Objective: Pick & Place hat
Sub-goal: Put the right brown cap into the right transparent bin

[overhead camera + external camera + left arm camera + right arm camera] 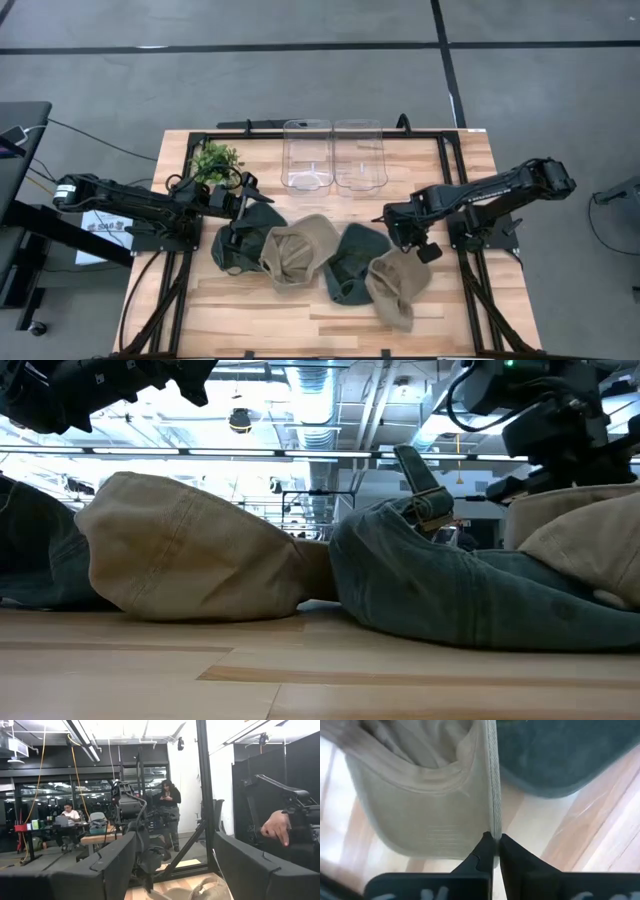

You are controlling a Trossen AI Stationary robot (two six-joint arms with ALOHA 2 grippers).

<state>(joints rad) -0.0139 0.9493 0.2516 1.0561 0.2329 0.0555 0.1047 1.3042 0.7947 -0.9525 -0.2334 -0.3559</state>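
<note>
Four soft caps lie in a row across the near half of the wooden desk: a dark green hat at the left, a tan hat overlapping it, a second green hat, and a beige hat at the right end, its fabric crumpled and its brim edge stitched.

The right gripper sits low at the beige hat, jaws closed on the thin edge of its brim; the hat rests on the desk. In the high view this gripper is at the hat's far right corner.

The left gripper is above the far edge of the dark green hat, jaws apart and holding nothing; its fingers frame the room beyond.

Two clear bins stand side by side at the far edge, with a small potted plant to their left.

From desk level, the tan hat and second green hat block most else; the beige hat is cut off at the frame edge.
</note>
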